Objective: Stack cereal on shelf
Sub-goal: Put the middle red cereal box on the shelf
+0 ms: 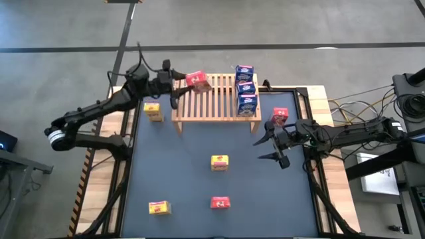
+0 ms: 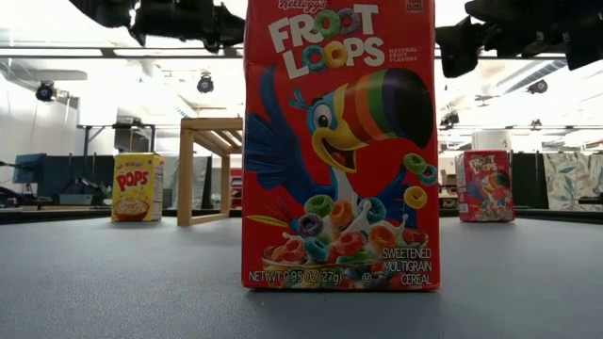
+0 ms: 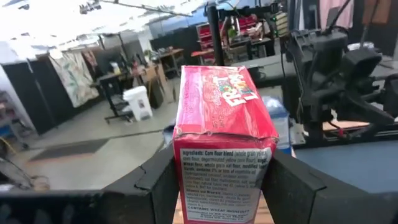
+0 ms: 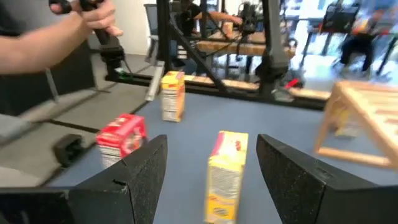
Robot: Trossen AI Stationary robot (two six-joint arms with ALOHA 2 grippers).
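Near edge of the blue table [image 1: 179, 179], in the high view: one red box [image 1: 220, 203] at 6 o'clock, one yellow box [image 1: 159, 208] at 7 o'clock. The low view puts that red box [image 2: 340, 146] full-face: Froot Loops print, toucan, bowl of coloured rings. No other view gives this lettering.

Centre: one yellow box [image 1: 220, 162], upright. My right gripper [image 1: 271, 147] hovers at 3 o'clock from it, fingers part open, holding nothing. My right wrist view shows that box [image 4: 225, 177] between my fingers and, beyond, a person's hand [image 4: 93, 18] at the room side; the high view does not show the hand.

Farther: red box [image 1: 279, 117] at 2 o'clock, yellow box [image 1: 153, 111] at 10 o'clock beside the shelf [image 1: 216, 99]. The shelf is light wood with a slatted top, at 12 o'clock.

On the shelf: three blue boxes [image 1: 246, 88] in a row along its right end.

My left gripper [image 1: 174, 85] is above the shelf's left end, fingers clamped on a red box [image 1: 197, 81]. My left wrist view shows its dented top edge and ingredients panel [image 3: 221, 149].

Count: red 3, yellow 3, blue 3.
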